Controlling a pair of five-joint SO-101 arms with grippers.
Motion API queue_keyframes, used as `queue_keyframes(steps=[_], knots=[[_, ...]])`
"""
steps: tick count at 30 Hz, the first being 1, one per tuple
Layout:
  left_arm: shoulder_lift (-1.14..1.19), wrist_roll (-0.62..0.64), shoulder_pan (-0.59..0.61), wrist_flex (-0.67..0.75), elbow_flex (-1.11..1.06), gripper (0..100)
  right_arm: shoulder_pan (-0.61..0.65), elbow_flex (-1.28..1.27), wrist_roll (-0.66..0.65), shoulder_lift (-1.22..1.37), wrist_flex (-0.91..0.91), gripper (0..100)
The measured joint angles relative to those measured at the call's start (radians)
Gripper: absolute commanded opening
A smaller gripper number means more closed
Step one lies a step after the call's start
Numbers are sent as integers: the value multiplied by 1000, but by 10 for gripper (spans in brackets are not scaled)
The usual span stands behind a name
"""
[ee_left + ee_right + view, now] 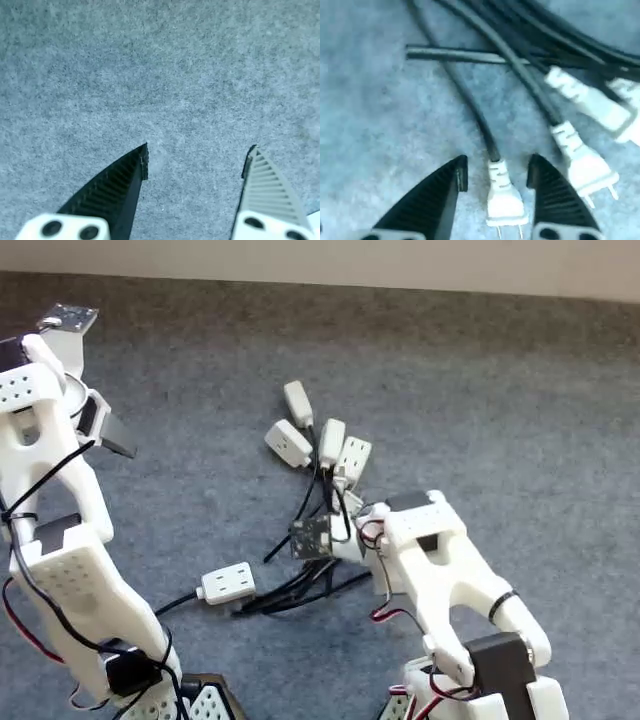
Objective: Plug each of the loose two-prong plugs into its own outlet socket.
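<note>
Grey felt (150, 75) under spread left fingers (125, 185), right fingers (445, 192) spread astride white plug (505, 200), black cords (520, 65) crowding

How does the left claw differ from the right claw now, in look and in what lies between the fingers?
The left claw hangs over plain grey mat; the right claw has a white plug lying between its fingers. The left claw has one black finger and one pale one; the right claw's are both black. Both are open.

White plugs (504, 199) on black cords (445, 53), white outlet sockets (228, 583), grey speckled table (150, 75).
</note>
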State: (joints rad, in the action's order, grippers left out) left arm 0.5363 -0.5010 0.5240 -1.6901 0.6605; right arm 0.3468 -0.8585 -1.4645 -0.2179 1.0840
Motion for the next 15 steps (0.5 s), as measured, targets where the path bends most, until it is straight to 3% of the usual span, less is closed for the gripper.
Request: queue_keyframes(steps=[6,15], knots=[[0,-6,18,0,0,309,-69,6,-206,6,68,102],[0,-6,17,0,0,309,-74,-66,-63,0,-143,98]])
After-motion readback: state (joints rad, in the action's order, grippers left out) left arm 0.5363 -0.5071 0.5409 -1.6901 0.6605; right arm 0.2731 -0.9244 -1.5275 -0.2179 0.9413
